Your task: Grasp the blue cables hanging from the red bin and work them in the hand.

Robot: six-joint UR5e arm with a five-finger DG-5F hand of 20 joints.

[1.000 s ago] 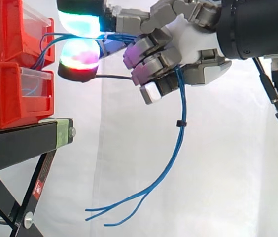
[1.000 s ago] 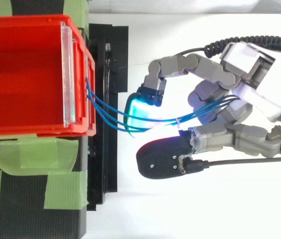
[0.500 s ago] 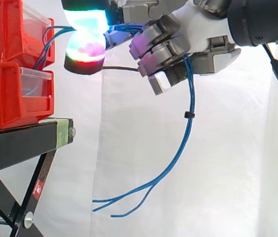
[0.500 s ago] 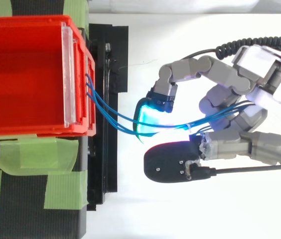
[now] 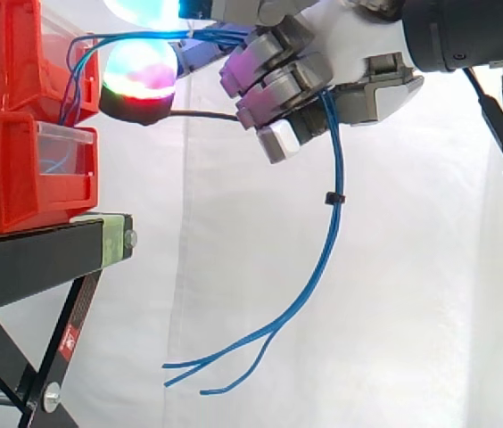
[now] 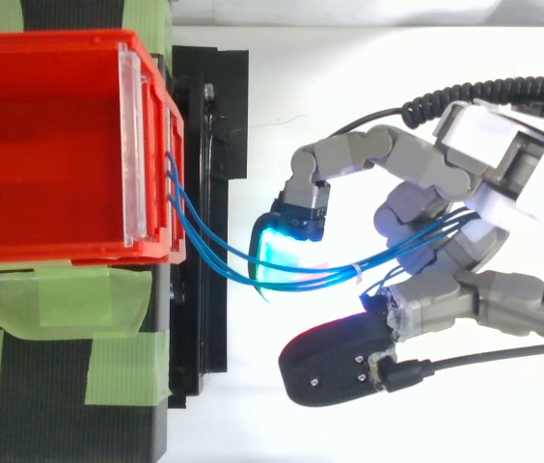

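1. Presently, your hand (image 5: 350, 40), upper centre in the side view, has fingers curled round the blue cables (image 5: 330, 201).
2. Cables run from the red bin (image 5: 2, 62), upper left; ends dangle below.

Thin blue cables (image 5: 328, 227) run from the front of the red bin (image 6: 60, 256) nearly level across to the hand (image 5: 350, 40). They pass between its curled fingers, then hang in a loose curve, bound by a small black tie (image 5: 330, 196), with free ends splayed below.
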